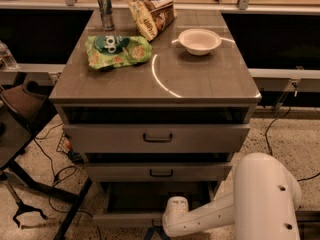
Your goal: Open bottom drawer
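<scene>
In the camera view the claw [151, 233] is at the very bottom edge, hidden behind the wrist, just in front of the bottom drawer [120, 218]. Whether it is open or closed cannot be told. It hangs from a rounded white wrist [175, 215] that sits against the drawer's front lip. From there the white arm [265, 199] runs right and swells into a large rounded housing beside the table's lower right corner.

The bottom drawer stands pulled out from the table, its plain grey tray open to view and dark inside; its handle is partly hidden. Above it sits the middle drawer [200, 172], and above that the top drawer [100, 138], the tallest and widest. Each has a dark bar handle at its centre and a dark gap over its front.

On the grey table [210, 84] lie a green snack bag [117, 51] at the left, a metal can [105, 10] standing upright behind it, a brown bag [152, 14] leaning near the back centre, and a white bowl [199, 40] to the right, apart from the others.

Black cables [50, 174] trail over the speckled floor [285, 139] to the left of the table.
</scene>
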### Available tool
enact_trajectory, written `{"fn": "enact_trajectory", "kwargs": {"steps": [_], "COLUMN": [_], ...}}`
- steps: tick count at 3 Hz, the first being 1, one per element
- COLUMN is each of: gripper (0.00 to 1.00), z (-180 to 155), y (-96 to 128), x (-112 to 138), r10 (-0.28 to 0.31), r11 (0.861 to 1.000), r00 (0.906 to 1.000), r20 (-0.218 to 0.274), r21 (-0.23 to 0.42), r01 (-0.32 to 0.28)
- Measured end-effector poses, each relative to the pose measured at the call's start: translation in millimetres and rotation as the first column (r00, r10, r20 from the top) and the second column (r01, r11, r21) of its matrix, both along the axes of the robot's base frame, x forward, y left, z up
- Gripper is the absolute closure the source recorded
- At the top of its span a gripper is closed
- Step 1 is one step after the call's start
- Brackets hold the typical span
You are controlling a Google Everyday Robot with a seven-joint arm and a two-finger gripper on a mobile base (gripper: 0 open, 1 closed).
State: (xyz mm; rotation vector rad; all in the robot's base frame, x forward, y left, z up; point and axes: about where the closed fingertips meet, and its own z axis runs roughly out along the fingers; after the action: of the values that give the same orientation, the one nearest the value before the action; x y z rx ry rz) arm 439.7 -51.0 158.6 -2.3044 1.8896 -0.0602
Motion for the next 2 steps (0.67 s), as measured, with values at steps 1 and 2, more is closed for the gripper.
{"fn": "enact_trajectory", "kwargs": {"steps": [1, 2], "gripper": [1.0, 1.0], "z": [0.5, 6.2], "y": [-0.1, 0.0], "x": [-0.2, -1.7], "r10": [0.001, 0.01], "r11": [1.0, 1.0], "r00": [1.0, 0.9999], "r20": [0.001, 0.008], "r21": [0.001, 0.009], "r01": [-0.001, -0.01]}}
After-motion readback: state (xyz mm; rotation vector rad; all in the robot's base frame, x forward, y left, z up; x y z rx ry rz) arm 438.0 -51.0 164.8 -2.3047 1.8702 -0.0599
